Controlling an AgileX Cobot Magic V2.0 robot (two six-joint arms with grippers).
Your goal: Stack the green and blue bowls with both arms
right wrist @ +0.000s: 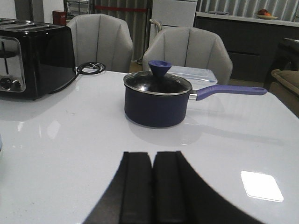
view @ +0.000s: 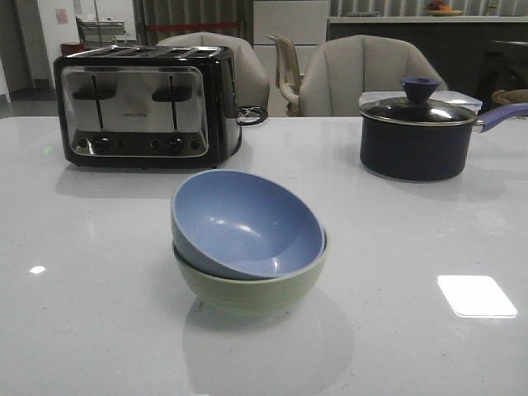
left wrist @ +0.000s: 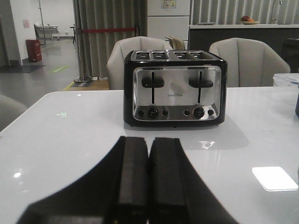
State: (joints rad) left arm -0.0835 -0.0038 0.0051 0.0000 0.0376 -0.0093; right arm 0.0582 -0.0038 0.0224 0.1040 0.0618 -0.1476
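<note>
In the front view the periwinkle blue bowl [view: 247, 223] sits tilted inside the pale green bowl [view: 247, 285] at the middle of the white table. Neither arm shows in the front view. In the left wrist view my left gripper [left wrist: 149, 142] is shut and empty, well above the table and facing the toaster. In the right wrist view my right gripper [right wrist: 153, 156] is shut and empty, facing the saucepan. Neither wrist view shows the bowls clearly; only a pale sliver lies at the right wrist view's left edge.
A black-and-steel toaster [view: 144, 103] stands at the back left, also in the left wrist view [left wrist: 175, 88]. A dark lidded saucepan with a blue knob [view: 421, 132] stands at the back right, also in the right wrist view [right wrist: 158, 100]. Grey chairs [view: 363, 74] stand behind the table.
</note>
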